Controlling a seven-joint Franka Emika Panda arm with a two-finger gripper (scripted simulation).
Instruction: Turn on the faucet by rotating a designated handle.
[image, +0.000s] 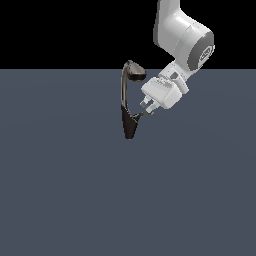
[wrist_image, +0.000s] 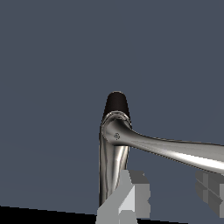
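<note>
Now, gripper (image: 148, 108): spread, at the handle (image: 140, 116), holding nothing.
Faucet (image: 129, 102): upright on bench (image: 60, 190).
Advice: push sideways on lever tip; avoid neck.

We find no readable text, label, brand, number or sign in either view.
</note>
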